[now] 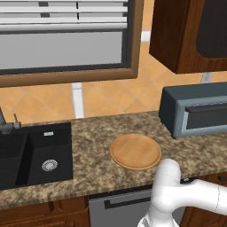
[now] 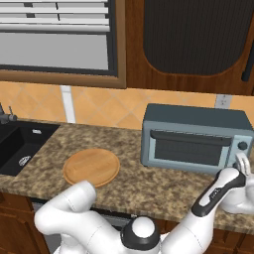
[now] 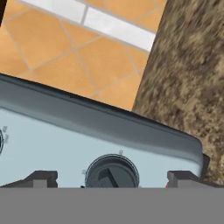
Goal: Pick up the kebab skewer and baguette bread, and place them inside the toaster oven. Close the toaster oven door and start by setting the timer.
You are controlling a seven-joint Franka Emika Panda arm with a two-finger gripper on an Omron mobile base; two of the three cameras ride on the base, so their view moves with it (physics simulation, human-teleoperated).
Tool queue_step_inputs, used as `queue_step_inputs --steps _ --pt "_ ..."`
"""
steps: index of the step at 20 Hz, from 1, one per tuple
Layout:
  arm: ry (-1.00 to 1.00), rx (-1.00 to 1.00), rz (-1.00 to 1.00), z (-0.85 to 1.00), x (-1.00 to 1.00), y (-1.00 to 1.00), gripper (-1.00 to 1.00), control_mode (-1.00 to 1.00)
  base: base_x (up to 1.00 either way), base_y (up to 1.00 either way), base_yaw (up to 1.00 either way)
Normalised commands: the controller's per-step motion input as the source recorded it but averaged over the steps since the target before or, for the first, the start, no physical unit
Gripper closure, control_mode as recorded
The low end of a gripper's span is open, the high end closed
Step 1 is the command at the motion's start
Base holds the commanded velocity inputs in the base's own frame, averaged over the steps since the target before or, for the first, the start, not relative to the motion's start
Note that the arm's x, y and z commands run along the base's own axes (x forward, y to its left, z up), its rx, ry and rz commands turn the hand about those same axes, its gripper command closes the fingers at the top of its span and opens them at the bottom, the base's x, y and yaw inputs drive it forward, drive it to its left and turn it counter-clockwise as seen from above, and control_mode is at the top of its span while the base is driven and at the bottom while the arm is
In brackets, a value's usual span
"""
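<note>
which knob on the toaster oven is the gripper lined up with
The lower dial near the bottom right corner of the toaster oven. In the hand view it sits between the open gripper fingertips; the other knob shows only at that view's left edge.

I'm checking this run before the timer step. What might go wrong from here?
The open gripper straddles a dark knob on the toaster oven; an off-centre close might slip off it. The panel carries more than one dial, so it may turn the wrong one. The wooden board is bare and the toaster oven door shut, so food inside is unconfirmed.
</note>
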Motion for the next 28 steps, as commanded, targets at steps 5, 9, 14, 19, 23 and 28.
queue_step_inputs --steps 5,9,14,19,23,28 --pt "0.0 0.0 -0.02 0.0 0.26 0.0 -1.0 -1.0 0.0 0.0 0.0" --pt "0.0 0.0 -0.02 -0.04 0.21 0.0 -1.0 -1.0 0.0 0.0 0.0" --pt "0.0 0.0 -0.01 -0.03 0.05 0.0 1.0 -1.0 0.0 0.0 0.0" --pt "0.0 0.0 0.0 0.0 0.0 0.02 1.0 -1.0 0.0 0.0 0.0" --pt "0.0 0.0 -0.01 0.0 0.0 0.06 1.0 -1.0 0.0 0.0 0.0" --pt "0.0 0.01 -0.02 0.0 -0.01 0.11 1.0 -1.0 0.0 0.0 0.0"
